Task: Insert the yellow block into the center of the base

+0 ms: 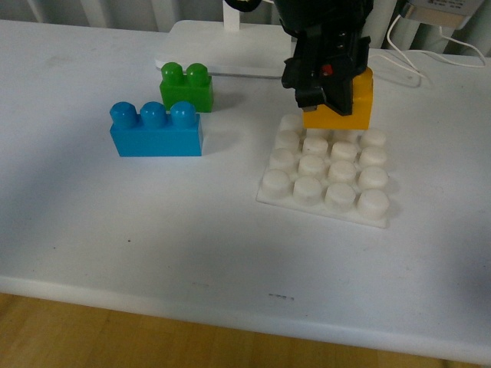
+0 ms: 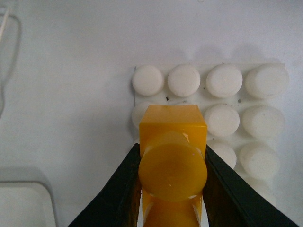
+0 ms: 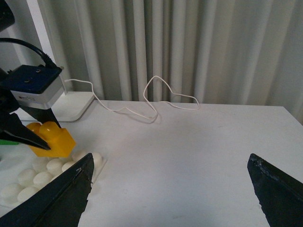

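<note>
My left gripper (image 1: 328, 80) is shut on the yellow block (image 1: 343, 107) and holds it by its two long sides, studs up. The block hangs over the far rows of the base (image 1: 330, 175), a white square plate of round studs; I cannot tell if they touch. In the left wrist view the block (image 2: 173, 165) sits between the black fingers (image 2: 125, 189) of the gripper (image 2: 172, 150), covering studs near one edge of the base (image 2: 222, 80). My right gripper (image 3: 170, 161) stands open over bare table, well to the right of the block (image 3: 53, 139) and base (image 3: 38, 177).
A blue three-stud brick (image 1: 156, 130) and a green two-stud brick (image 1: 186, 86) stand left of the base. A white lamp foot (image 1: 222, 42) lies behind them. White cables (image 1: 406, 65) trail at the back right. The table's front edge (image 1: 245, 307) is near.
</note>
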